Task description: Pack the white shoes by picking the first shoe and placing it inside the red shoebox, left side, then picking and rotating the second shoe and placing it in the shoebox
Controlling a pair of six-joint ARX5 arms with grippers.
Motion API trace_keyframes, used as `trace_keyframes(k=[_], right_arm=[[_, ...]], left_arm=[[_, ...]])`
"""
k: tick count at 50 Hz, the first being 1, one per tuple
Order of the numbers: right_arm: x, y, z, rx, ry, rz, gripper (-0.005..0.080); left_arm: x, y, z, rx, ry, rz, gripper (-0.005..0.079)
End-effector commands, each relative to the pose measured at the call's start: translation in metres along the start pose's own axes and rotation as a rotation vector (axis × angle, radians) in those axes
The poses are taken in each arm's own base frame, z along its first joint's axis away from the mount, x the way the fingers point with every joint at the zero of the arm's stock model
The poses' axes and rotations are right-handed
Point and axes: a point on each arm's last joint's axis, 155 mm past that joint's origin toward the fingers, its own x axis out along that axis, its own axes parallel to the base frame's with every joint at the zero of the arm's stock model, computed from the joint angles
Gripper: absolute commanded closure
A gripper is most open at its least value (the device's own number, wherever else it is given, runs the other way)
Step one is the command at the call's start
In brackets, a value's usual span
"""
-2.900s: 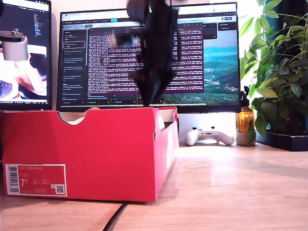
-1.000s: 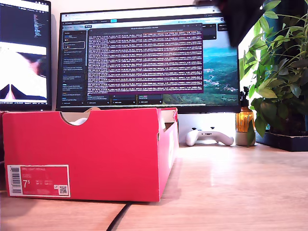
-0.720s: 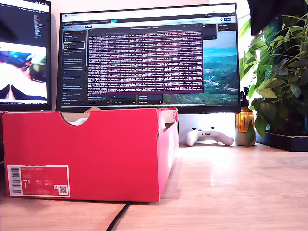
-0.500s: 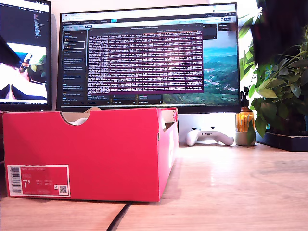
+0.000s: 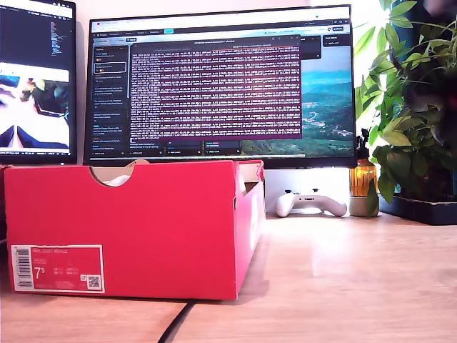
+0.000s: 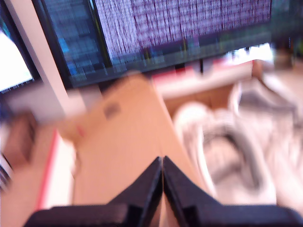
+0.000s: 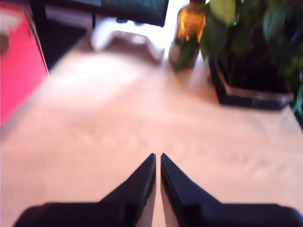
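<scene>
The red shoebox [image 5: 164, 229] stands at the exterior view's left, and a bit of a white shoe [image 5: 116, 179] shows through its notch. In the blurred first wrist view the white shoes [image 6: 222, 151] lie side by side in the box, beside its brown cardboard flap [image 6: 123, 142]. My first gripper [image 6: 162, 161] hangs above that flap, shut and holding nothing. My second gripper [image 7: 157, 157] is shut and empty over bare wooden table, with the shoebox's red wall [image 7: 16, 71] off to one side. Neither arm shows clearly in the exterior view.
Two monitors [image 5: 221, 86] stand behind the box. A white game controller [image 5: 310, 202], an amber bottle [image 5: 363, 179] and a potted plant [image 5: 418, 128] sit at the exterior view's right. A black cable [image 5: 175, 325] runs under the box's front corner. Wooden tabletop [image 5: 343, 279] stretches to the box's right.
The dark arm that hung over the box has swung toward the exterior view's right, risen and become a dark blur at the upper right edge. The box has shifted slightly.
</scene>
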Motion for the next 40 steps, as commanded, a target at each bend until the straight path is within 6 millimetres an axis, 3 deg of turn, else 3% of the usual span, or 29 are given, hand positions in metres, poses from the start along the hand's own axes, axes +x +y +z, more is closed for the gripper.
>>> trace_keyframes(k=[1, 7, 20, 30, 40], right_arm=[[-0.005, -0.008, -0.006, 0.001, -0.02, -0.038, 0.0759], [-0.013, -0.026, -0.024, 0.015, -0.022, -0.102, 0.0759], [-0.029, -0.042, -0.053, 0.019, -0.017, -0.134, 0.0759], [-0.036, -0.051, -0.076, 0.07, -0.009, -0.151, 0.0759], [-0.045, -0.052, -0.08, 0.117, -0.05, -0.135, 0.0759]], left_arm=[[-0.004, 0.0, -0.002, 0.003, -0.033, 0.005, 0.0756], [-0.008, -0.003, -0.008, 0.011, -0.058, 0.004, 0.0756], [-0.012, -0.004, -0.034, 0.014, -0.03, 0.007, 0.0756], [-0.016, -0.005, -0.038, 0.018, -0.044, 0.006, 0.0756], [-0.02, 0.003, -0.039, 0.002, -0.063, 0.038, 0.0756]])
